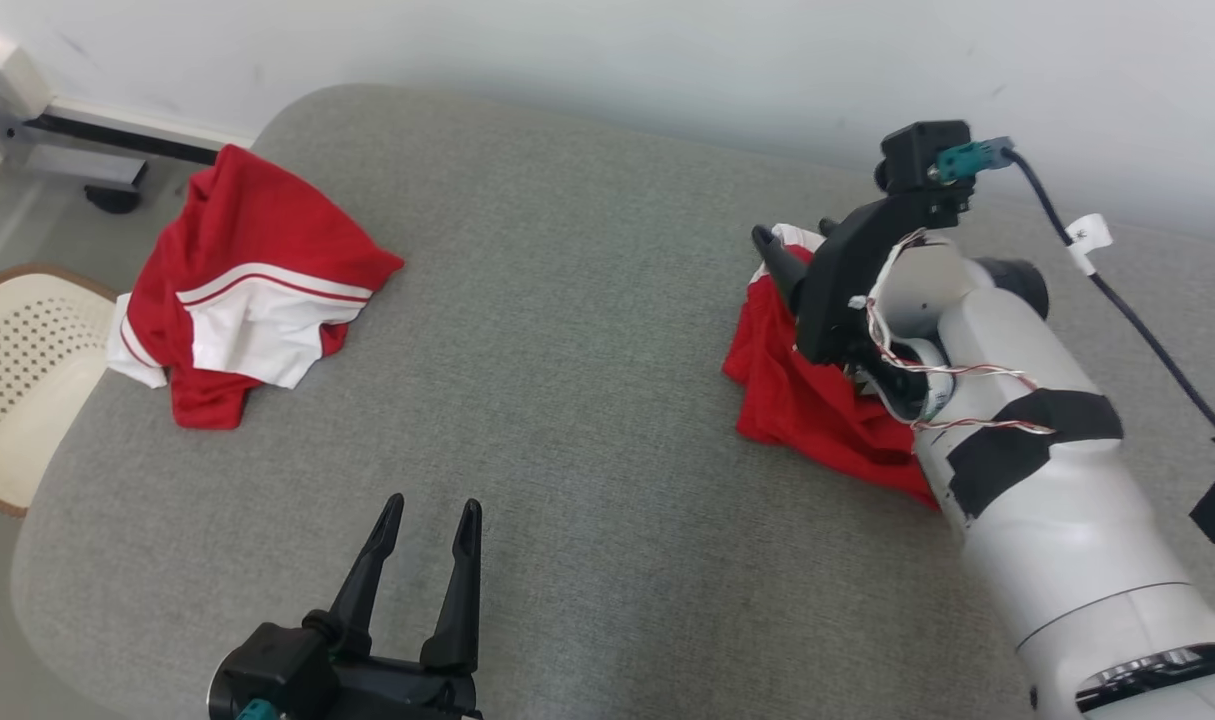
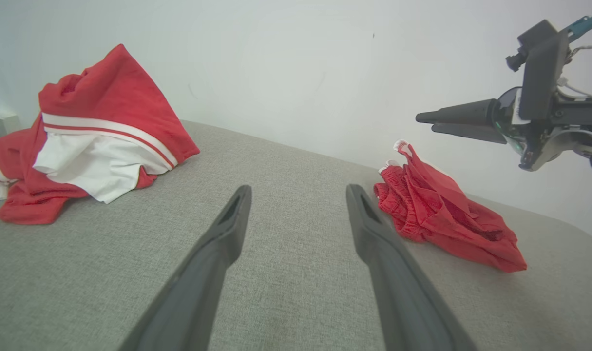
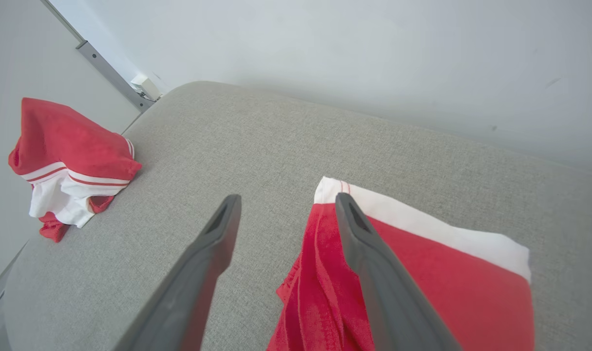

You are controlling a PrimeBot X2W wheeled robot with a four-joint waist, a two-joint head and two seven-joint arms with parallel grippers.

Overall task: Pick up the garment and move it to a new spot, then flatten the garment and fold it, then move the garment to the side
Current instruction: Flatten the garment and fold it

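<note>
Head view: a grey fabric-covered tabletop (image 1: 567,400) carries a crumpled red-and-white garment pile (image 1: 237,290) at its far left corner. A folded red garment with a white band (image 1: 797,420) lies at the right, partly hidden by the pale right arm (image 1: 1027,480). A cream perforated basket (image 1: 27,370) stands by the left edge.
Left wrist view: side-on, the right gripper (image 2: 425,122) hangs in the air above the folded red garment, clear of the cloth. The head view hides that gap.
Right wrist view: the white band runs along the garment's far edge, with layered red folds on its left side.
Right gripper: fingers spread and empty, one over the garment, the other over bare tabletop.
Left gripper (image 1: 434,502): fingers spread and empty, over bare tabletop, well apart from both garments.
Task garment: on the tabletop's right side, directly beneath the right gripper.
</note>
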